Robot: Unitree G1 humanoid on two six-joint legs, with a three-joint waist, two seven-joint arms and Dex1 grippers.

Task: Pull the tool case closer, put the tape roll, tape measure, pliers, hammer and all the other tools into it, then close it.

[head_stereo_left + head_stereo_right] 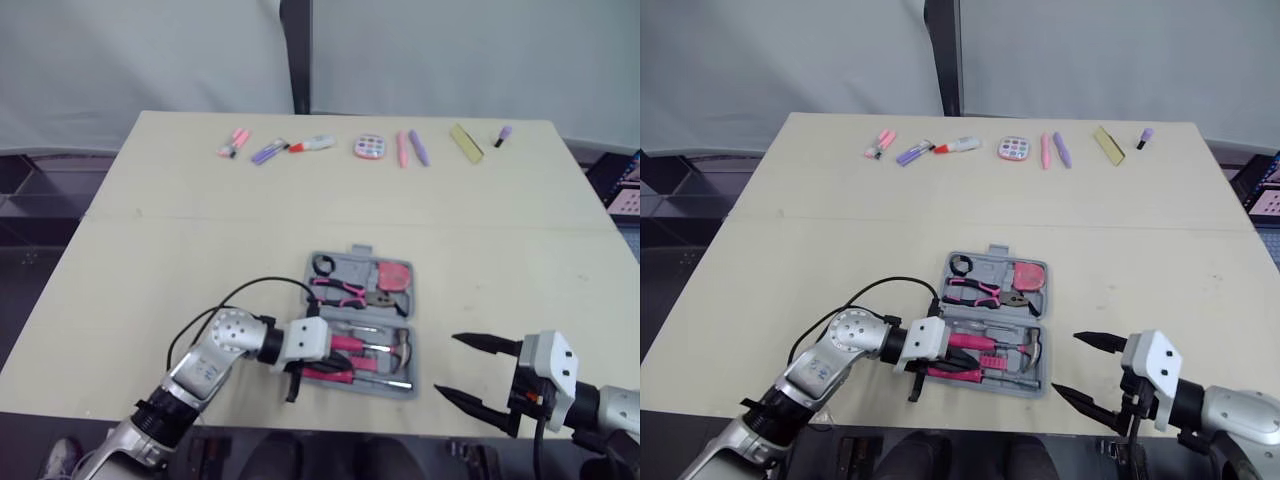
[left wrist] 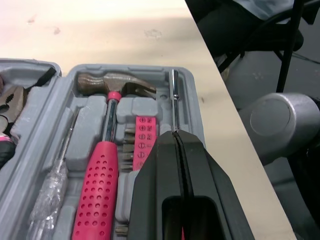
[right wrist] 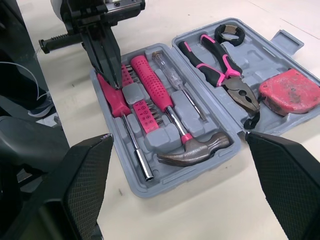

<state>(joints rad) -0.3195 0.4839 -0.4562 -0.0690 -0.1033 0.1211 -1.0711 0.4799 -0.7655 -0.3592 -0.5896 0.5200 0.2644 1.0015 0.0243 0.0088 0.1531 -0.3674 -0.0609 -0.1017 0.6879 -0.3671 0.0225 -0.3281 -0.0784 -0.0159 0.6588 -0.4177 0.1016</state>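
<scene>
The tool case point(image 1: 345, 268) lies open and flat on the table point(image 1: 180, 260), near its front edge and between my two grippers; as far as I can see, every moulded slot is filled. In the far half sit the tape roll point(image 1: 324, 265), the pliers point(image 1: 345, 290) and the tape measure point(image 1: 394, 276). In the near half lie the hammer point(image 3: 159, 92), a clear-handled screwdriver point(image 3: 172, 80), a strip of bits point(image 3: 146, 111) and a pink-handled driver point(image 3: 119, 106).

My left gripper point(image 1: 294, 386) has its fingers pressed together and clasps nothing; its tip points down onto the pink-handled driver at the near edge of the case, as if seating it in its slot. My right gripper point(image 1: 447, 365) is spread wide and empty; it hovers just beside the right end of the case, apart from it.

I judge that the pulling and the packing are done, or all but done; what is left is to draw my left tip clear and fold one half over the other. A row of small pink and purple items point(image 1: 365, 147) lies along the far edge, well apart from the case; I cannot tell whether any of them counts as a tool.
</scene>
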